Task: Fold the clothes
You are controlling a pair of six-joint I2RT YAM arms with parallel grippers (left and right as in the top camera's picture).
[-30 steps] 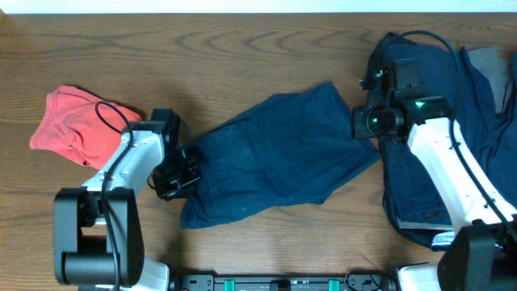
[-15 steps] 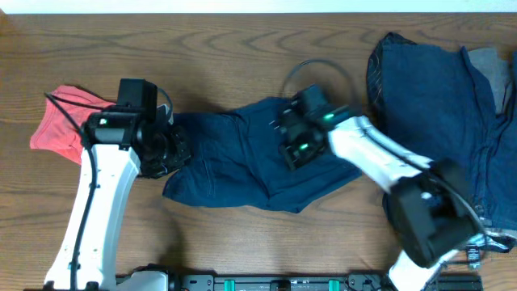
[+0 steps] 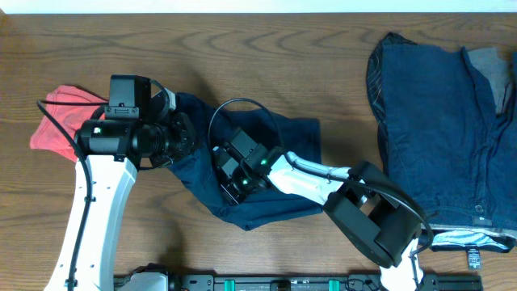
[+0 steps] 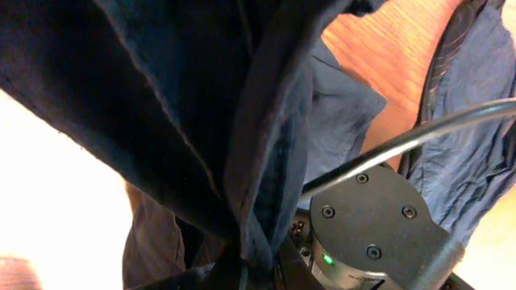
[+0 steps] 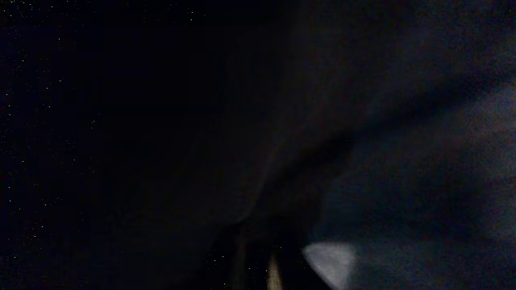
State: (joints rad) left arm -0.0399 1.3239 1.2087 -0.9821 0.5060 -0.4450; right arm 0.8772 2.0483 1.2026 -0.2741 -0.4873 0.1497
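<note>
The left claw (image 3: 182, 139) pinches the blue cloth (image 3: 292, 133) at its left end; the right claw (image 3: 229, 179) sits near its middle, and I cannot tell its grip.

The dark blue garment (image 4: 185, 105) fills most of the view. Its long folds and a stitched seam narrow to a tight bunch at the left pincer (image 4: 240, 275), which is clamped on it at the bottom edge, its fingers mostly hidden by cloth. Just right of the pincer sits a black round housing (image 4: 375, 229) with small screws and a green light. A black cable (image 4: 419, 137) crosses beyond it. Farther out to the right, wooden worktop (image 4: 403, 40) shows between blue folds.
</note>
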